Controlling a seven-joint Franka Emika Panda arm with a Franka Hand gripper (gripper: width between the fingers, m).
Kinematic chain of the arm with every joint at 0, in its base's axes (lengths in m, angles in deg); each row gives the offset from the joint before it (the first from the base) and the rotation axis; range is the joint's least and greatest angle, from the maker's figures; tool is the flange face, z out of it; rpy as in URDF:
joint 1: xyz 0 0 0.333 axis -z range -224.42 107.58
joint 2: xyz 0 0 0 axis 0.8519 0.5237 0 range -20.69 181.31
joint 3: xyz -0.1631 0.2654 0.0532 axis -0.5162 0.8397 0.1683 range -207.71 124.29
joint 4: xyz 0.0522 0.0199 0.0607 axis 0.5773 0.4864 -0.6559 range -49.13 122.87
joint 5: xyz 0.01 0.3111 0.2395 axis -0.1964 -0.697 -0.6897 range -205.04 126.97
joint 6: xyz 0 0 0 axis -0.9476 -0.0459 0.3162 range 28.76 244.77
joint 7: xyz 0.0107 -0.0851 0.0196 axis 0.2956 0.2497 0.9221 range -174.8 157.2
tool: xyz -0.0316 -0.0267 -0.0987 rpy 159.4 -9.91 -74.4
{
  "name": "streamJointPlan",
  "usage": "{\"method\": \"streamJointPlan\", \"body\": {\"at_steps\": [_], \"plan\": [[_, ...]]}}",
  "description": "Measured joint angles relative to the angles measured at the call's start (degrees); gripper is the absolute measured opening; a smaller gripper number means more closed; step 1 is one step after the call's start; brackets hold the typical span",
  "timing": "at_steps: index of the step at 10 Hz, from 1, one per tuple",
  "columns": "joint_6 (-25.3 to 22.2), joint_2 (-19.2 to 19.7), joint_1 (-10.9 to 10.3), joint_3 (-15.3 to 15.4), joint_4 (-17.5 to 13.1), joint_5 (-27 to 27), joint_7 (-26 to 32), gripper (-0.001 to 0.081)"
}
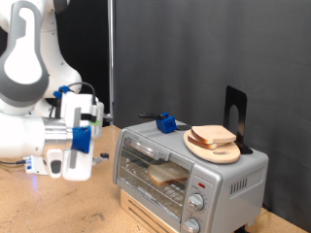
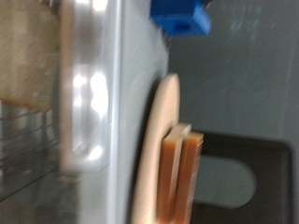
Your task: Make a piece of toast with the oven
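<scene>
At the exterior view's left, I see my white robot arm (image 1: 34, 58) bending down over a wooden table (image 1: 58, 209), with the gripper (image 1: 76, 167) hanging near the oven's glass door. Its fingers are apart. To the right stands the silver oven (image 1: 190, 173), with two round knobs at its lower right front. A pale slice sits inside on the rack (image 1: 165, 173). On the oven's top lies a small blue object (image 1: 167, 122), then a round wooden plate (image 1: 214, 149) holding two stacked slices of bread (image 1: 212, 137). A black stand (image 1: 234, 115) rises just behind the plate. The wrist view, blurred, shows the plate edge-on with sliced bread upon it.
</scene>
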Motion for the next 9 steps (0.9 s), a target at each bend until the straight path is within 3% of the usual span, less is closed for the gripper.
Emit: {"method": "streamJointPlan", "body": {"at_steps": [3, 6, 9], "plan": [[12.75, 3.19, -1.96, 1.23, -2.68, -6.82, -0.76, 0.0808], [5.85, 3.78, -1.11, 1.02, -3.72, -3.90, -3.23, 0.0808], [8.69, 9.07, -1.59, 1.78, -8.85, -6.67, -3.64, 0.0808]]}}
